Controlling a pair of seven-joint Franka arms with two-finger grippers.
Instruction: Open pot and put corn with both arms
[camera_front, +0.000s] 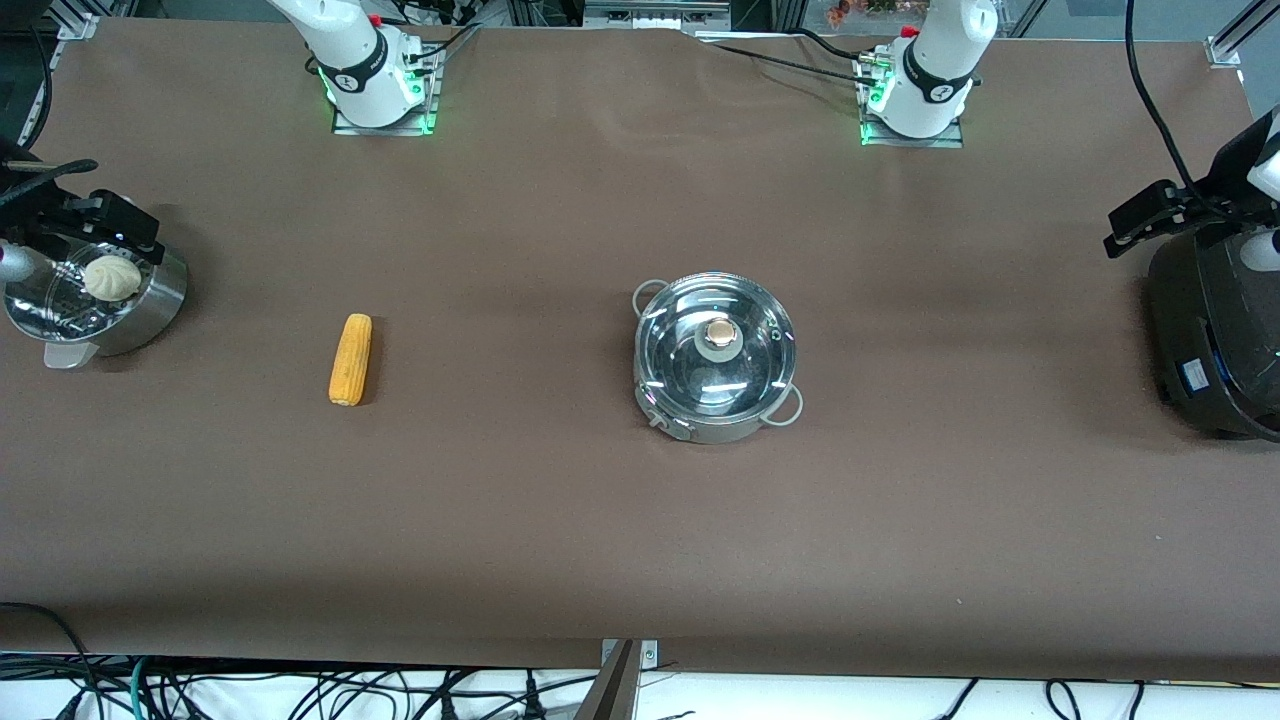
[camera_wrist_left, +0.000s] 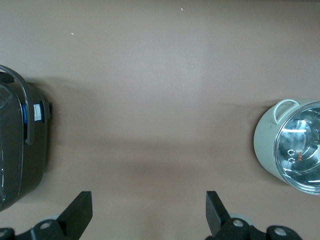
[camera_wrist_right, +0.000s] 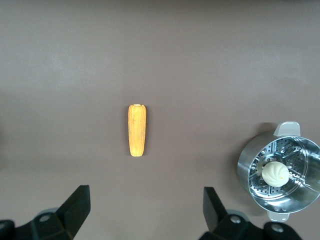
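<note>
The stainless-steel pot (camera_front: 716, 357) is sitting mid-table with its glass lid (camera_front: 716, 345) still on, brass knob (camera_front: 718, 333) pointing straight up, so nothing of the task is done yet. The corn cob (camera_front: 350, 359) is lying flat on the brown table (camera_front: 560, 520), well apart from the pot, toward the right arm's end.

Out at the edges now: the right gripper (camera_wrist_right: 145, 210) is hanging high over bare table beside the steamer bowl (camera_front: 100, 300) with its white bun (camera_front: 111, 277), fingers spread wide and holding nothing. The left gripper (camera_wrist_left: 149, 212) is hovering high over bare table between the pot and the black cooker (camera_front: 1215, 340) at the table's other end, jaws likewise wide apart and empty.

The lid looks like the first job (the corn cannot go in until it is off). I would say the left arm should be centring squarely over the knob, dropping straight down, pinching it and lifting vertically, so the pot is not dragged. The right arm could be lining up across the cob's narrow width meanwhile.
</note>
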